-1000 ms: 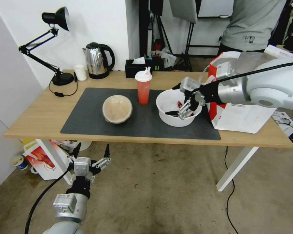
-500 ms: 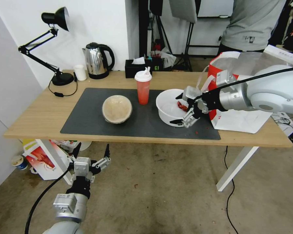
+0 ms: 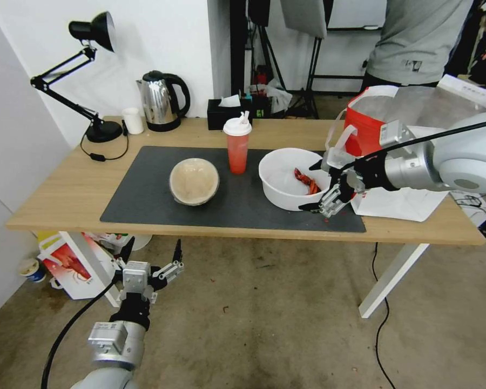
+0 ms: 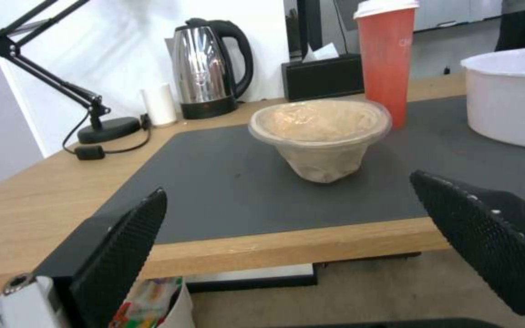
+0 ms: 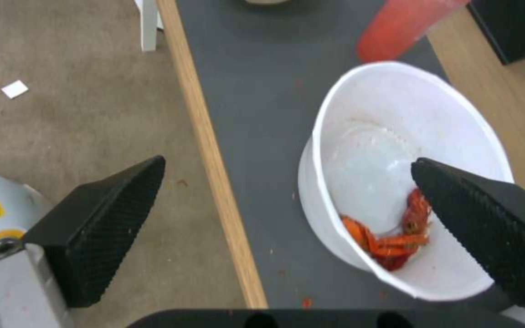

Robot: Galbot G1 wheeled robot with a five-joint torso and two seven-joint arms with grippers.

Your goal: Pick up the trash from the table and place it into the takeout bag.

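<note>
Right pincer (image 3: 325,190) hovers well above the near-right rim of the large white bowl (image 3: 286,175), fingers spread wide and holding nothing — in the right wrist view one finger (image 5: 481,223) is over the bowl's inside by the red scraps (image 5: 390,239), the other is out past the worktop (image 3: 65,194) edge over the floor. The bowl stands on the grey mat (image 3: 146,194) and looks level. The red drink cup (image 3: 237,146) is upright just behind and left of it, and the beige bowl (image 3: 194,181) is further left on the mat. The takeout bag (image 3: 394,162) stands open at the right end, just behind the right arm. Left pincer (image 3: 148,267) hangs parked just off the worktop's front edge, fingers open, pointed at the beige bowl.

Risks, judged from this pose:
- The jaws span far more than the thin rim, so closing at the rim could miss the wall or only pinch its lip — a thin plastic wall would likely flex and slip.
- The bowl is near the front edge; a nudge from the inner finger could slide or tip it and spill the scraps onto the mat or floor.
- The cup is close behind, so a push backward could knock it over.
- The arm is close to the bag, so a swing could drag the bag's handles.

Versus a second ago: the right pincer was higher, over the bowl, hiding the scraps; it has since pulled back toward the robot and to the right, and the scraps are now exposed. Cup, beige bowl, bag and left pincer have not moved.
</note>
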